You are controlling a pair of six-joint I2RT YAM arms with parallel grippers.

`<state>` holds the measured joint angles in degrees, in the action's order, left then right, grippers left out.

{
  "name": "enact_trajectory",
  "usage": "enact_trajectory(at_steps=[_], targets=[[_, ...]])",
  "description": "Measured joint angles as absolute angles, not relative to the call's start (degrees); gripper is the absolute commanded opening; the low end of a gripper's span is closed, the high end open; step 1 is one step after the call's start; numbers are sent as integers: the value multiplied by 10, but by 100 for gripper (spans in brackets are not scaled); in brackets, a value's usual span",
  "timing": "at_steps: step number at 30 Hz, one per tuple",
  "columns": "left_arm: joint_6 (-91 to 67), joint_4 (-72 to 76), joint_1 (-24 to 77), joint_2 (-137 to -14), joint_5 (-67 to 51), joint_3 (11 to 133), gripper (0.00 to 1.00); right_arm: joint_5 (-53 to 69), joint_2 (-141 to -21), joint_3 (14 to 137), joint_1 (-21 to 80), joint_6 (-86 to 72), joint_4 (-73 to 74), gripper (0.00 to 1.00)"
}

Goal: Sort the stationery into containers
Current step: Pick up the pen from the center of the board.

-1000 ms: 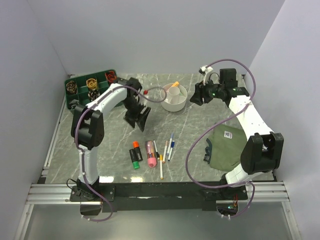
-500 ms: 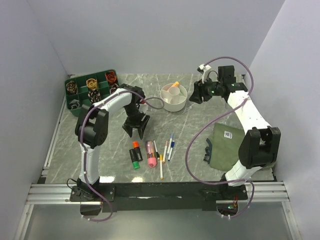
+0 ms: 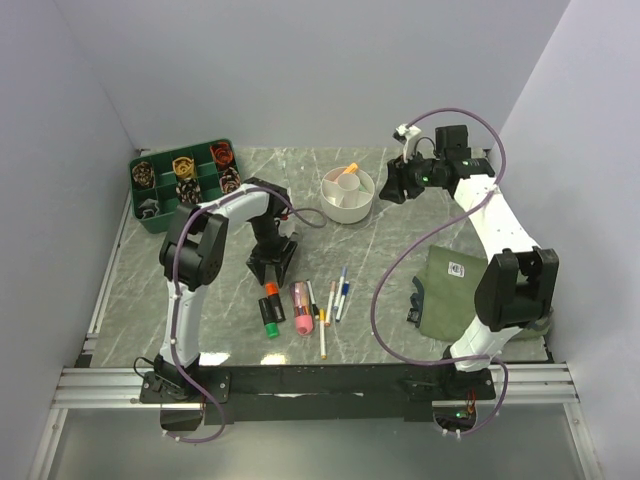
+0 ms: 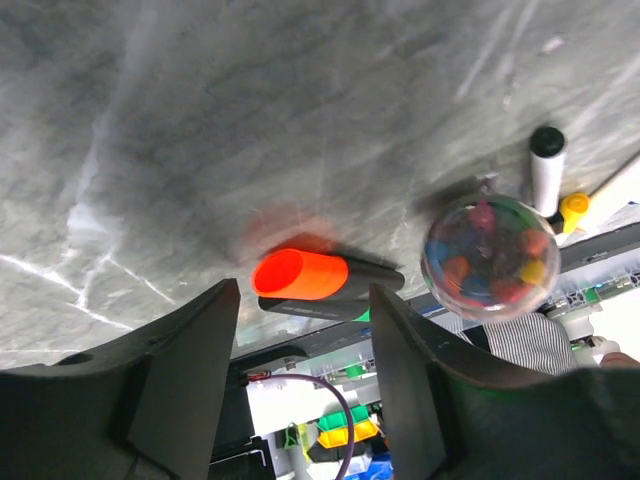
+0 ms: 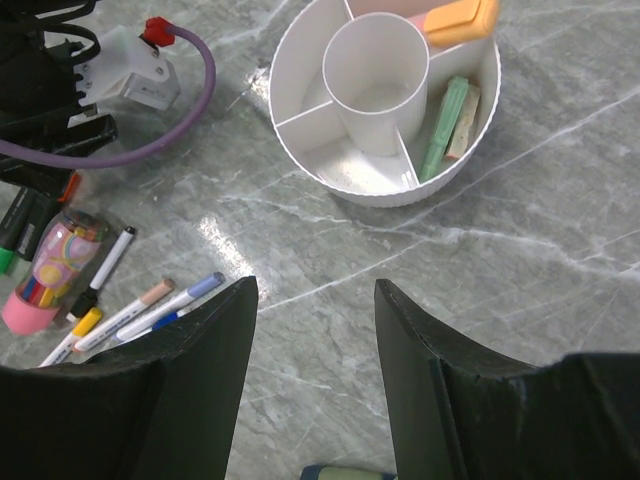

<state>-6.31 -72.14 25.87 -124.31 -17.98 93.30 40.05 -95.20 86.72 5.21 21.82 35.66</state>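
Left wrist view: left gripper (image 4: 305,335) jaws apart, straddling the orange-capped marker (image 4: 300,275). Its cap is glossy and its black body is mostly hidden in shadow. Thick pink pen (image 4: 490,258) at 3 o'clock, clear domed end. Right gripper (image 5: 315,290) jaws apart, empty, beside the round white plastic bowl (image 5: 370,195). Orange highlighter (image 5: 455,20) in the 1 o'clock compartment, cut off. Thin pens (image 5: 190,296) on the marbled tabletop (image 5: 520,250).

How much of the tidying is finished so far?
Just begun. Three items already lie in the white bowl. Nothing is held: the left gripper hangs open over the orange-capped marker, the right gripper open and empty. The thick pink marker, green-capped marker and thin pens wait on the table.
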Motion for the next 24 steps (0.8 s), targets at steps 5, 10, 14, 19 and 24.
enact_trajectory(at_steps=[5,10,14,19,24], targets=[[-68,-717,258,-1249,-181,921,50,399,-967,871,52,224,362,58],[-70,-715,257,-1258,-181,920,48,397,-969,871,52,227,366,58],[-70,-714,256,-1260,-181,920,43,397,-970,873,52,231,367,58],[-72,-736,256,-1278,-187,926,43,397,-978,883,52,234,367,58],[-71,-765,256,-1299,-199,938,36,396,-979,884,52,237,367,58]])
